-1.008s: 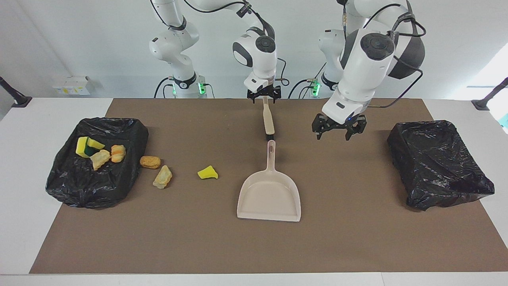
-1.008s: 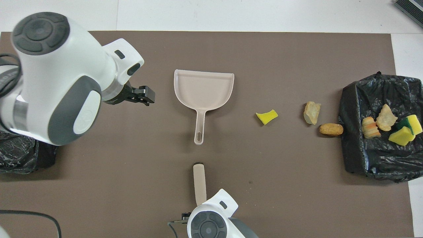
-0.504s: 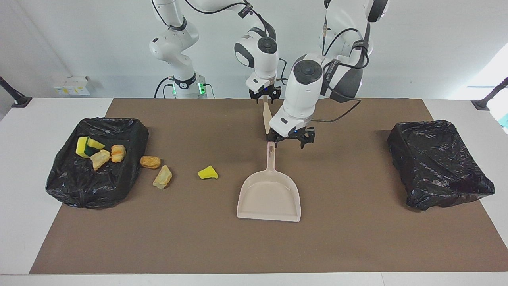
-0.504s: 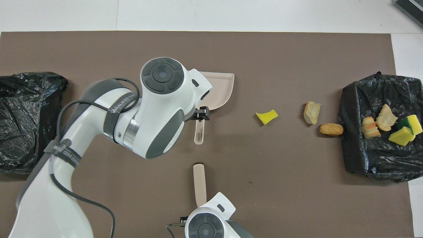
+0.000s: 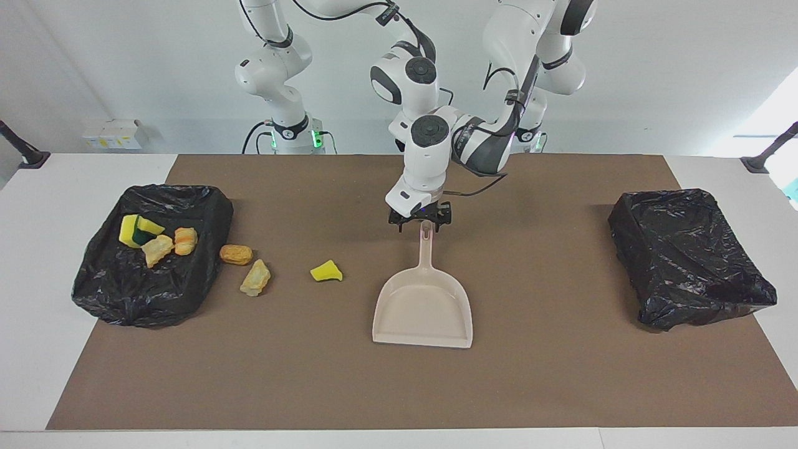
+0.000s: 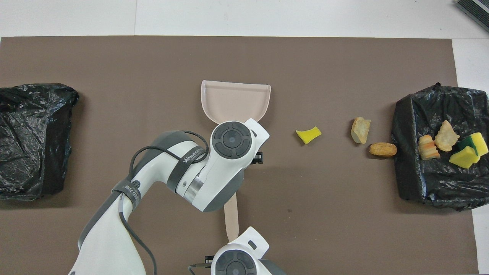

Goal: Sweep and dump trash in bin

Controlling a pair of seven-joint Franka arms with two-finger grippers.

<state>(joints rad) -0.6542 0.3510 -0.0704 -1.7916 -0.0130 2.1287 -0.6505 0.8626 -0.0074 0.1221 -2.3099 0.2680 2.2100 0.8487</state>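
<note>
Landmark: the dustpan (image 5: 423, 308) is lying flat on the brown mat (image 5: 561, 386) of the tabletop (image 5: 37, 299), handle pointing toward the robots.
Left gripper: the left gripper (image 5: 420, 219) is hovering at the handle tip of the dustpan, its fingers spread on either side of it and not yet clamping.
Right gripper: the right gripper (image 6: 225, 250) is sitting nearer to the robots than the dustpan, over the brush (image 6: 231, 215); whether it is gripping the brush handle I cannot tell.
Trash: a yellow scrap (image 5: 326, 271), a tan chunk (image 5: 255, 277) and an orange-brown lump (image 5: 236, 254) are lying on the mat, from just beside the dustpan out toward the right arm's end; four more pieces (image 5: 156, 240) are resting on the black bag (image 5: 149, 280) there.
Bin: the other black bag (image 5: 689, 259) is sitting well apart from the dustpan, toward the left arm's end.
Risk, grasp: closing so near the handle's end is likely giving poor leverage, so the dustpan could be twisting or slipping out.
Risk, collision: both arms are crowding the same spot by the dustpan handle, so they could be knocking together.
</note>
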